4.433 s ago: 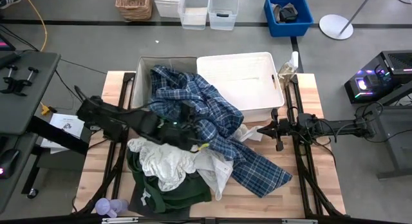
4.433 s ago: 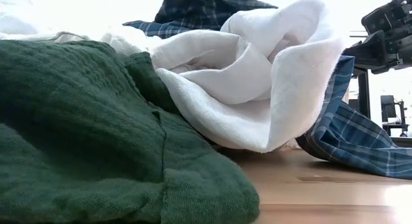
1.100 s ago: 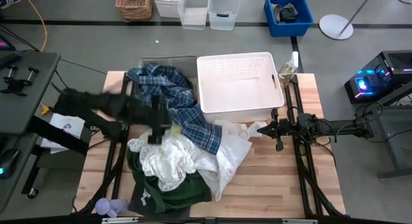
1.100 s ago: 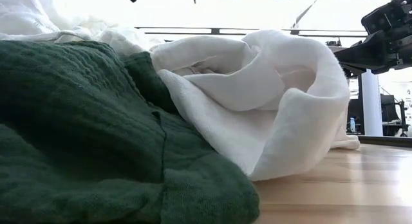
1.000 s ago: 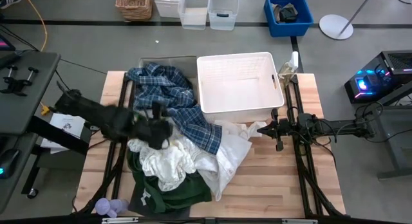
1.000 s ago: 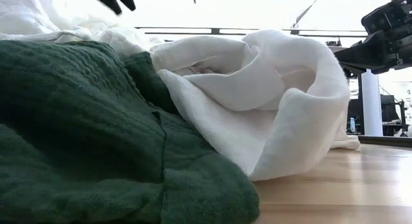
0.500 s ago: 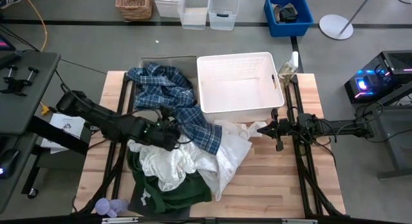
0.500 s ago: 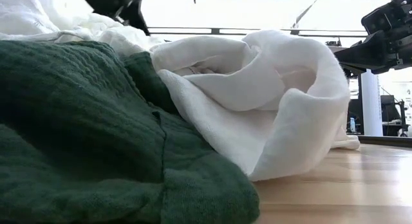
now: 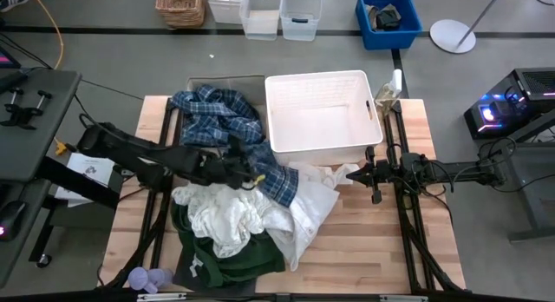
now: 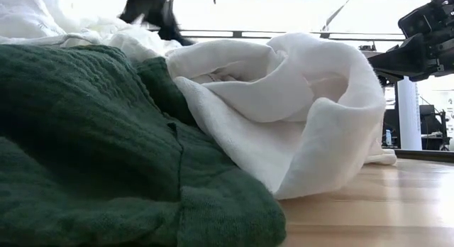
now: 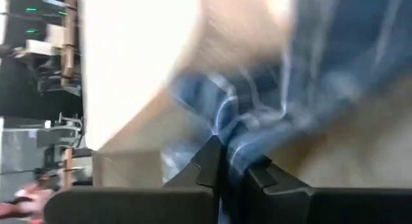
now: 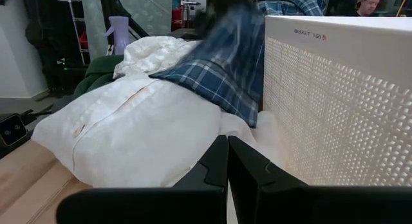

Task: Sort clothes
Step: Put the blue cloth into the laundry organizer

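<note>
Wooden surface (image 9: 364,241) carried piled clothes (image 9: 234,219); left gripper (image 9: 245,173), fingers clamped on plaid shirt (image 9: 227,128); right gripper (image 9: 351,173), fingers together; low view showed bright room.

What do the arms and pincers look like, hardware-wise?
Both arms are dark, jointed, near-black links. The left pincer and right pincer each have two flat, angular black fingers. A black cable trails from the right arm's base. No markings are legible.

Both arms are dark, jointed and slim; the left arm (image 9: 143,154) looks thick and black; the right arm (image 9: 434,171) trails thin cables; the gripper fingers (image 12: 215,166) are black, angular plastic.
</note>
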Controlling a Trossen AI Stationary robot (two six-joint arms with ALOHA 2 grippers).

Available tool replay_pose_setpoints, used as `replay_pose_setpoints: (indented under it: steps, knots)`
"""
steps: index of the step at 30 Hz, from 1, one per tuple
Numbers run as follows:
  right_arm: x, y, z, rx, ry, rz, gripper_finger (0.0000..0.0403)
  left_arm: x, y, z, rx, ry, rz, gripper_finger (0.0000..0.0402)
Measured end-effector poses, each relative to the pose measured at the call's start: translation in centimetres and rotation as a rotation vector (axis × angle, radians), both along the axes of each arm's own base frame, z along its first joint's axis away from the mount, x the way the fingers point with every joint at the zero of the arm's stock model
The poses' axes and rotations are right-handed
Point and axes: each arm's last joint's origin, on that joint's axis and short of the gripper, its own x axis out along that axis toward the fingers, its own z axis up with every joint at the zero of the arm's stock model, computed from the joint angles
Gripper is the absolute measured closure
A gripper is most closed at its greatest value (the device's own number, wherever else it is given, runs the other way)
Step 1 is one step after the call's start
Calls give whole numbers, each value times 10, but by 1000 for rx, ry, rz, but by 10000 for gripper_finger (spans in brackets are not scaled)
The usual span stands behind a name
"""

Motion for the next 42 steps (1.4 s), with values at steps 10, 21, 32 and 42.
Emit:
replay_pose_setpoints:
  steps: [10, 21, 32, 42]
  knots:
    - [0, 0, 0, 0, 0, 0, 402, -44, 53, 155, 55, -566, 259, 401]
    - [0, 0, 0, 0, 0, 0, 402, -94, 126, 116, -118, -423, 766, 401]
    - [0, 0, 0, 0, 0, 0, 402, -89, 127, -20, -640, -118, 893, 399]
    - [0, 0, 0, 0, 0, 0, 402, -74, 141, 21, -962, -269, 788, 291]
